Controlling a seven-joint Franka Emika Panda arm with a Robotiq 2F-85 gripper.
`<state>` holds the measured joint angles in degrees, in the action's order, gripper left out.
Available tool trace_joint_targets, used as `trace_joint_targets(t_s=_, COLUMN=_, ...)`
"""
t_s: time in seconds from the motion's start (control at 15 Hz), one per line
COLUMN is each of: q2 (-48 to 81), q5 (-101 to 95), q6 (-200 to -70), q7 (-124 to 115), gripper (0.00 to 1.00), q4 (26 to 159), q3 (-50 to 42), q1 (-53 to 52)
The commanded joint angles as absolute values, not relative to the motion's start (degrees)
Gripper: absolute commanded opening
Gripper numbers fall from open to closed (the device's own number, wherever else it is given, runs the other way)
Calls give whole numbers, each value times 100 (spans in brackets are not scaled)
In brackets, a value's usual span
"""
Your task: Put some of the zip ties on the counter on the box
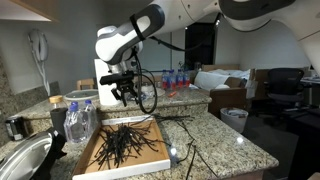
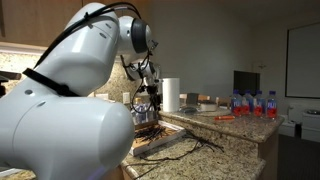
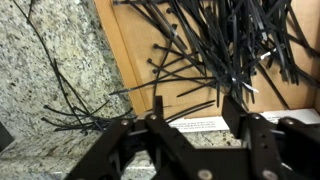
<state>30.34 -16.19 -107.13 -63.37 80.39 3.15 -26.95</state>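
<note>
Holds the gripper (image 1: 124, 97) clear above the back edge of the box (image 1: 152, 152), fingers pointing down. Stands spread apart, with nothing pinched between the fingers in the wrist view. Reaches in with the white arm (image 1: 150, 25) from above and to the right of the box, bent at the elbow, wrist turned downward; fills most of an exterior view as a bulky white shoulder (image 2: 60, 100).

Directly below the gripper, inside the box: a loose, criss-crossed heap of black zip ties (image 3: 210, 45), covering much of the tan floor and apart from the fingers. Just outside the box's wooden-coloured wall, on the counter (image 3: 50, 50): a smaller tangle of ties (image 3: 75, 115), some strands trailing away.

Beside the box on the speckled granite: a round metal pot lid (image 1: 20, 160) at the near corner. Well behind the box: a row of water bottles (image 1: 175, 80), then an office-like room with dark chairs.
</note>
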Motion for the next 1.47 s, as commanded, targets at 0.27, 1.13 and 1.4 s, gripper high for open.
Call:
trace_joint_targets(t_s=0.27, q2=1422, q5=215, q6=-10491, q7=-4950, gripper=100, q4=10079, q3=985, q1=-1897)
trace_joint_targets(t_s=1.13, q2=-567, q5=272, q6=-11598, q7=-4688, gripper=100, q4=13017, q3=867, q1=-1214)
trace_joint_targets(t_s=1.4, q2=-375, q5=201, q6=-11894, q7=-4515, gripper=100, q4=13117, q3=704, q1=-885)
